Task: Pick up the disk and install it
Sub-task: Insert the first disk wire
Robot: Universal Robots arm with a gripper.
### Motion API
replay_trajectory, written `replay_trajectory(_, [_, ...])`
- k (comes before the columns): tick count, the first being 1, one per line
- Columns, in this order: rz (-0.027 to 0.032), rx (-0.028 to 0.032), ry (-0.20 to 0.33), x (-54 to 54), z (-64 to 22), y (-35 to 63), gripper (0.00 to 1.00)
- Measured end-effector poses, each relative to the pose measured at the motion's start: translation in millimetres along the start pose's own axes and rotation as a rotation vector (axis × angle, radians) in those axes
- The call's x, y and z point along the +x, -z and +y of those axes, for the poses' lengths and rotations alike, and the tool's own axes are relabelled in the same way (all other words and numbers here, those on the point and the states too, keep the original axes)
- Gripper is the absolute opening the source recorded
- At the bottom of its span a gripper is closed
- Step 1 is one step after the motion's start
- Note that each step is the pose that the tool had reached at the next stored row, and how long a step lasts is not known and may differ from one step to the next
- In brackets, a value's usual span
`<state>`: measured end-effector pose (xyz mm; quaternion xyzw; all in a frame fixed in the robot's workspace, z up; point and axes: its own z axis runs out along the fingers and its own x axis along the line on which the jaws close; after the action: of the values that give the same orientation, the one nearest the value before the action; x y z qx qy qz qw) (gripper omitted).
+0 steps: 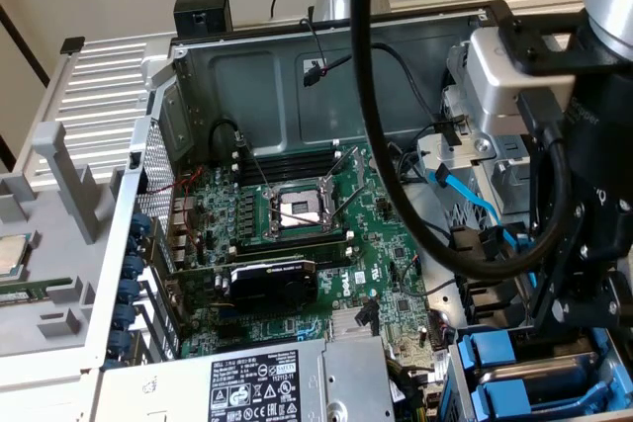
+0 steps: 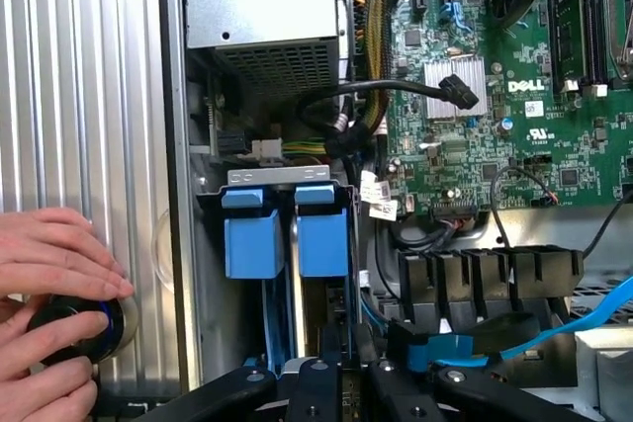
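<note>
- We read "DELL" on the green motherboard; the power supply's label was too small to read.
- The gripper hung low over the drive bay; we could not tell its fingers' gap or hold.
- The disk sat in that bay, beside a second blue carrier.
- A person's hands lay on the ribbed panel.

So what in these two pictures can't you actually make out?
- Disks: wrist view, metal bodies and labels sunk in the drive bay behind blue carrier ends.
- Black round object: wrist view, partly covered by a person's hands.
- Power supply label: exterior view, print too small, cut by the lower edge.
- Drive bay: exterior view, partly behind the robot arm.
</note>
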<state>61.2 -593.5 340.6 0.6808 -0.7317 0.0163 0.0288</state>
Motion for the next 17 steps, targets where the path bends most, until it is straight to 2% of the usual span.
replay_trajectory(17, [0.0053, 0.0031, 0.000, -0.3, 1.7, -2.0, 0.17])
